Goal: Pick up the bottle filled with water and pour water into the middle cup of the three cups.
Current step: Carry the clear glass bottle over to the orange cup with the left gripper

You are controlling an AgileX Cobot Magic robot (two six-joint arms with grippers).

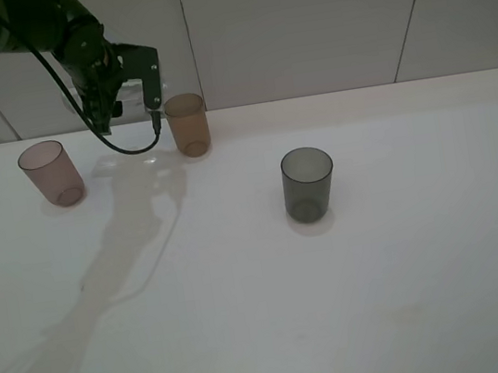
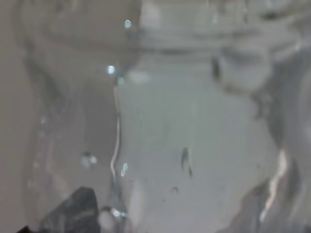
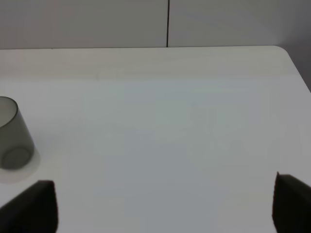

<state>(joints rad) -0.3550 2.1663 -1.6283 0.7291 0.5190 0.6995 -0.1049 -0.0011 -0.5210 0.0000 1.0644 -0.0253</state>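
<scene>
Bottle [image 1: 130,93] hangs clamped between the left gripper's [image 1: 131,116] fingers in the upper left, raised just left of the amber cup [image 1: 188,124]. Left wrist: the blurred clear bottle [image 2: 184,136] fills the frame. Right wrist: the right gripper [image 3: 165,206] is spread wide, with the grey cup [image 3: 13,133] near one fingertip.

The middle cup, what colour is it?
The middle cup is see-through amber-brown, clearest in the exterior high view.

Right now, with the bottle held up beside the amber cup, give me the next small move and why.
Probably shift the left end effector slightly right, bringing the bottle over the open mouth of the middle cup before tipping. The bottle fills the left wrist view, so it looks gripped, yet the high view shows it left of the cup, not above it.
</scene>
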